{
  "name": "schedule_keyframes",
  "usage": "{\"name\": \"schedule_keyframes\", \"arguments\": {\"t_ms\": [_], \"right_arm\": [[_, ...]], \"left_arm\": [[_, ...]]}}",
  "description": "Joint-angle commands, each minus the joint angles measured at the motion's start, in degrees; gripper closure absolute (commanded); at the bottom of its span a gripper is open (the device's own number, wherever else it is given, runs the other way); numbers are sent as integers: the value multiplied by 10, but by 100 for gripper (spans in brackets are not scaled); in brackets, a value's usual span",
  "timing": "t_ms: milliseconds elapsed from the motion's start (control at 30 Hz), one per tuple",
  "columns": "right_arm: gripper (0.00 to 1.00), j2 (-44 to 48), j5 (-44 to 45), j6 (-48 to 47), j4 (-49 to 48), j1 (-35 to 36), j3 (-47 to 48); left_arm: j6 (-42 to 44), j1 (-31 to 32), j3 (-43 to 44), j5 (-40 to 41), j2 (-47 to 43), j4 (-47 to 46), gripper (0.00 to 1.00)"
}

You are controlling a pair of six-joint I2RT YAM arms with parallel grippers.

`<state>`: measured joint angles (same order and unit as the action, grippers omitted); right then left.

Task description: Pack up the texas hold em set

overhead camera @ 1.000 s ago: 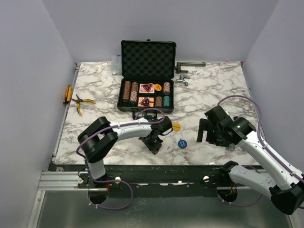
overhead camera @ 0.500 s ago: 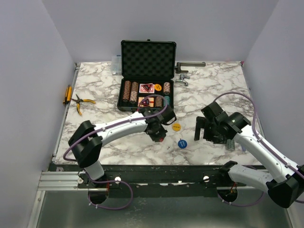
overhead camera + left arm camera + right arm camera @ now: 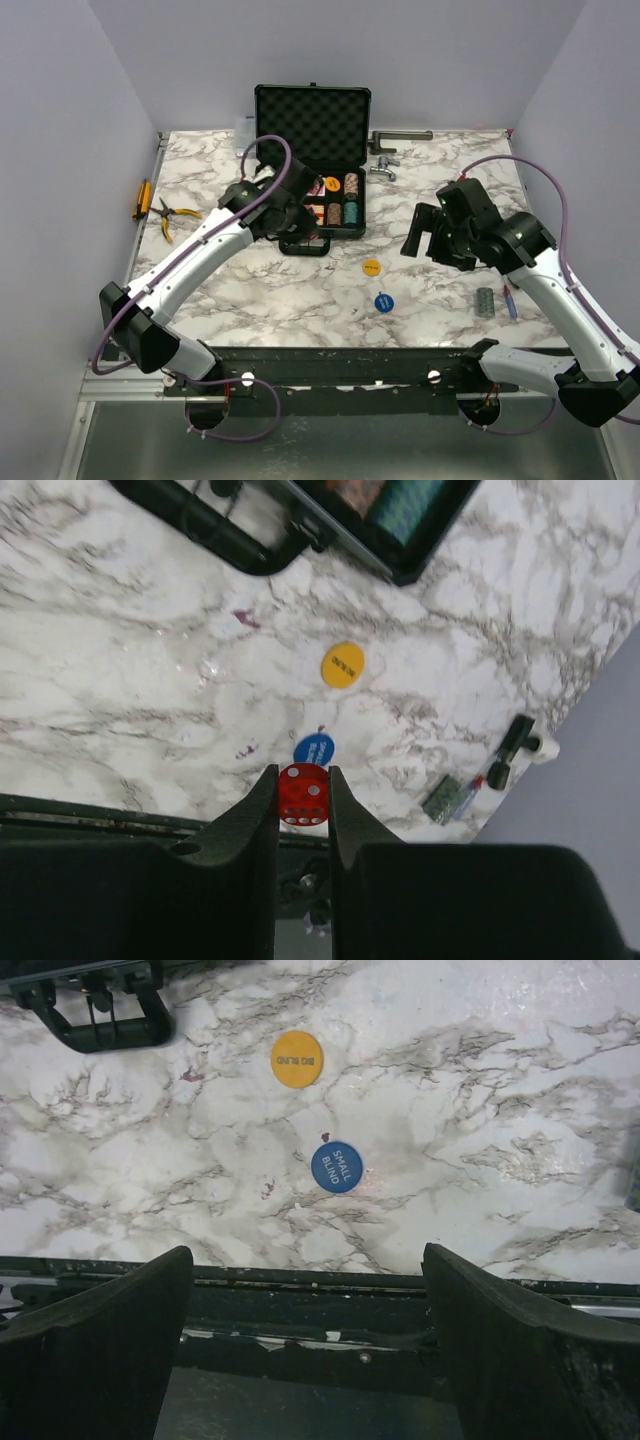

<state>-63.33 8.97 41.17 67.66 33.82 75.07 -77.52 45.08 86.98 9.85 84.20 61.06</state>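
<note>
Left wrist view: the left hand [image 3: 303, 780] pinches a red die [image 3: 303, 794]; within 1 second it has swung from lower centre up over the case [image 3: 312, 125], so a drop-in looks next. Meanwhile the right hand [image 3: 308, 1255] gapes wide, empty; yellow disc [image 3: 297, 1059] and blue disc [image 3: 337, 1167] wait on the surface [image 3: 480, 1110].

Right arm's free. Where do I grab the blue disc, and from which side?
The blue disc lies flat on the marble, so only its thin edge offers opposing faces. Come straight down from above with the open right gripper and pinch across the rim.
</note>
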Motion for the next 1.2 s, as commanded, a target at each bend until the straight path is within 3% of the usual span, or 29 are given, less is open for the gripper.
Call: {"name": "schedule_keyframes", "arguments": {"t_ms": [0,233,533,867,1167], "right_arm": [[1,3,6,35,42,4,20],[1,33,13,78,80,5,29],[1,76,51,106,107,4,-2],[1,56,50,87,60,5,-46],[1,51,63,58,63,4,-46]], "left_arm": [[85,-98,11,-34,-18,27,100],[169,-206,70,-53,57,21,100],[216,-294,173,-60,217,27,100],[237,-326,223,-48,326,39,100],[209,-328,204,-31,343,53,100]]}}
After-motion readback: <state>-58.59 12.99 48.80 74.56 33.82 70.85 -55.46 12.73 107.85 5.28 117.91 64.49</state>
